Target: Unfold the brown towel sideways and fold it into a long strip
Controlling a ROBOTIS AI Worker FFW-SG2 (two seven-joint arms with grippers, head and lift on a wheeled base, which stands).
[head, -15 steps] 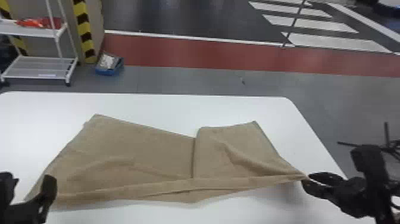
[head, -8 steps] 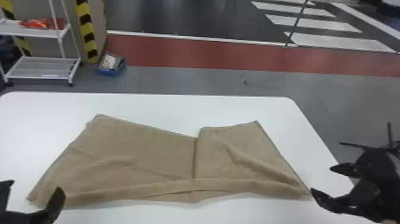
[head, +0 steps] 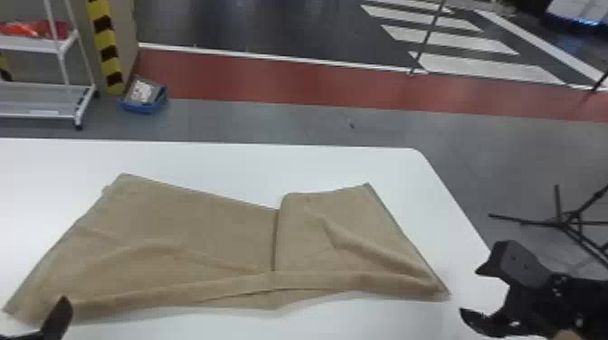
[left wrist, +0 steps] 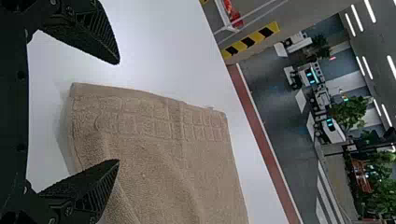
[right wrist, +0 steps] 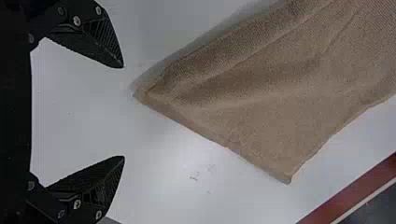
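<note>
Brown towel [head: 203,244]: we are seeing it lying wide across the white table [head: 226,156], its long side running left to right.
Towel's middle: we are noticing a straight edge running from the far side toward us, dividing the cloth into a left and a right part.
Towel's near side: a narrow folded band is running along it, and some cloth is poking out beneath the band around the middle.
Left gripper [head: 58,318]: it is hanging near the towel's near left corner, and we are having it released, its fingers spreading apart. We are seeing patterned squares woven along the cloth there, but cannot tell whether a finger is touching.
Right gripper [head: 470,291]: its fingers are standing wide apart, released, just beside the near right corner, which is lying flat on the table.
Floor: beyond the table, a blue tray [head: 144,108] is sitting beside a white rack [head: 59,45].
</note>
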